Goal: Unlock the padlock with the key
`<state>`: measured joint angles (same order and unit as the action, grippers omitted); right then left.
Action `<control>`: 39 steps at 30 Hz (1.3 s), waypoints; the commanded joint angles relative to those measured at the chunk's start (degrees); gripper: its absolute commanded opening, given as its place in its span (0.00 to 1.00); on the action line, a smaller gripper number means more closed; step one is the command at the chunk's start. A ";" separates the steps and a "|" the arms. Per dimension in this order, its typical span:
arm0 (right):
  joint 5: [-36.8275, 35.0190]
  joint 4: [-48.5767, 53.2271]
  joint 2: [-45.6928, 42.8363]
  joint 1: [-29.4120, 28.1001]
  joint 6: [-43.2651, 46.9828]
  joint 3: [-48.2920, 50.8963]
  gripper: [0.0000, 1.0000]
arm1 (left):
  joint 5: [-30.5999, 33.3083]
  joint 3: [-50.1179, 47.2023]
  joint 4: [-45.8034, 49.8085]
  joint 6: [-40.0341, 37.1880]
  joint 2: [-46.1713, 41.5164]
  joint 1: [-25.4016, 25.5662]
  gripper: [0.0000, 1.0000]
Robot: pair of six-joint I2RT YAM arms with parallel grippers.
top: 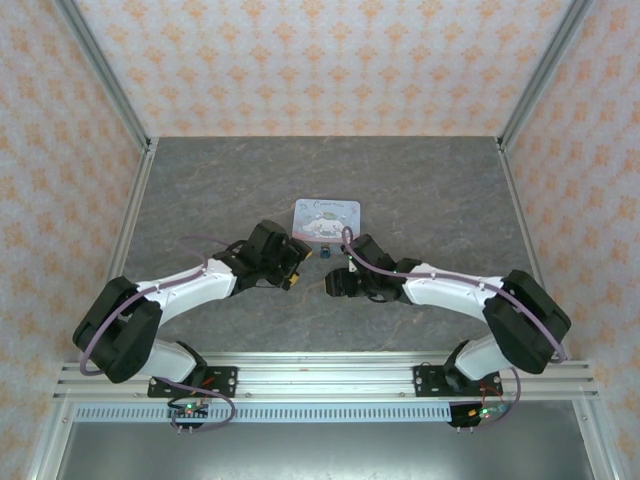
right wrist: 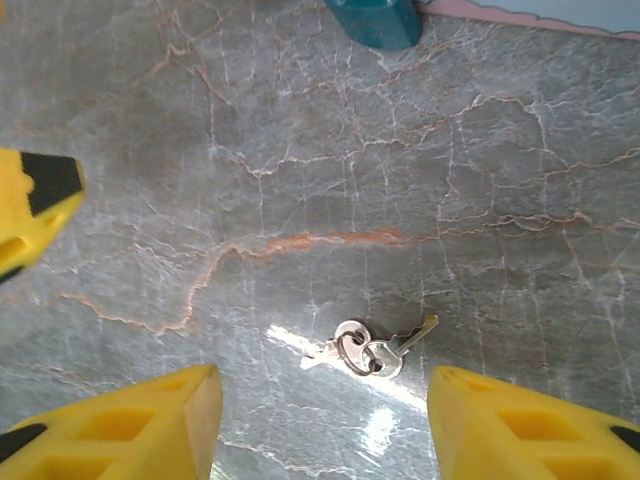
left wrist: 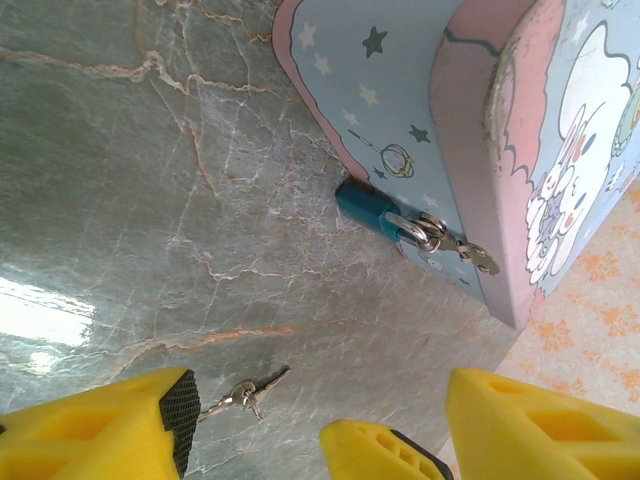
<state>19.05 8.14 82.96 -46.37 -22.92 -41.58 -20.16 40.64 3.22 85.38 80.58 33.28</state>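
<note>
Trouble is likeliest at the pick: the key (right wrist: pixel 365 350) lies flat on its ring on the table (right wrist: pixel 300 180), loose between the spread, empty fingers of the right gripper (right wrist: pixel 320 400). I judge that so thin a thing on a glossy top could skid or tilt as the jaws close. The left gripper (left wrist: pixel 318 405) is spread too, holding nothing, and sits near enough that the two could knock together. The padlock (left wrist: pixel 368 207) hangs from the hasp of the tin (left wrist: pixel 400 110), its body down on the table, apart from the key; a push there might shift the tin. The top is grey veined stone with glare, ringed by metal posts (top: pixel 105 70) and orange-patterned wallpaper (top: pixel 320 60).
</note>
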 commanded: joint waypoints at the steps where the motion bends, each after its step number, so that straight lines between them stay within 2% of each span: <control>1: -1.77 5.82 1.04 -0.56 8.50 -2.58 0.57 | 0.94 -0.88 0.27 -0.87 -2.39 -0.15 0.67; 6: -0.74 6.21 2.19 -0.56 14.00 -4.40 0.57 | 0.76 -1.83 1.12 -1.54 -4.28 -2.30 0.68; 21: 2.93 3.65 13.41 -0.56 14.09 -9.51 0.52 | 1.17 -2.51 3.82 -2.31 -7.60 -4.62 0.68; 26: 3.78 4.08 11.84 -0.56 12.70 -7.02 0.47 | 0.88 -2.59 3.35 -2.30 -7.16 -4.72 0.68; 39: 6.42 4.49 4.34 -1.92 7.85 -0.78 0.44 | 0.22 -2.30 2.90 -2.55 -5.83 -5.13 0.68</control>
<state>24.53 11.40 89.76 -47.53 -13.30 -43.29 -20.40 38.83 5.39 83.88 74.39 28.71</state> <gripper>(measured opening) 0.438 0.683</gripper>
